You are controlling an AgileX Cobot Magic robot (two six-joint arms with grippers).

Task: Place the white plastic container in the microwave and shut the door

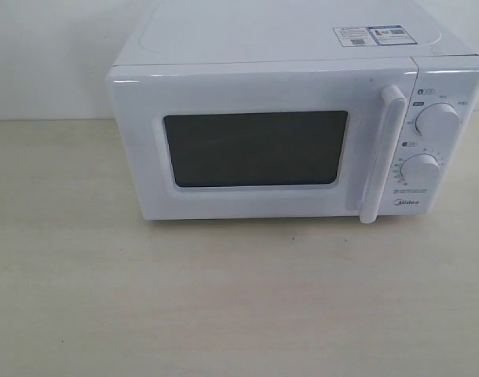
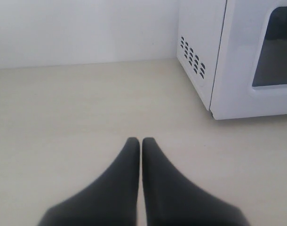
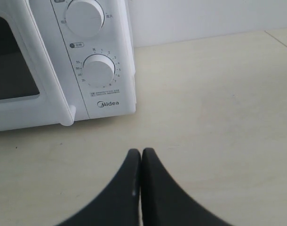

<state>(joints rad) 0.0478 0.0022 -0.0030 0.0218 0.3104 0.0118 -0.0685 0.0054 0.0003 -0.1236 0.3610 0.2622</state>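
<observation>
Worktop [image 1: 224, 314] carries microwave [image 1: 287, 47]; door [image 1: 255, 86] shut. Your left gripper [image 2: 141, 141] and right gripper [image 3: 141, 151] both pinched tight, holding nothing. You see no white box anywhere; window [image 1: 255, 149] too dark to tell if inside, so job done or not begun.

- The window [image 1: 255, 148] of the door [image 1: 141, 149] is dark, so what lies inside the microwave [image 1: 247, 39] cannot be told.
- The sticker [image 1: 369, 35] on top carries print too small to read.
- The marks around the dials [image 1: 438, 122] are too small to read in the exterior view.
- The exterior view cuts off the back of the microwave's top.
- The left wrist view shows only a vented side wall [image 2: 195, 52] and part of the door.
- The right wrist view cuts off the upper dial [image 3: 84, 16] and most of the window.
- The left end effector [image 2: 141, 141] and the right end effector [image 3: 141, 151] are cut off by the picture's edge behind their closed fingers.
</observation>
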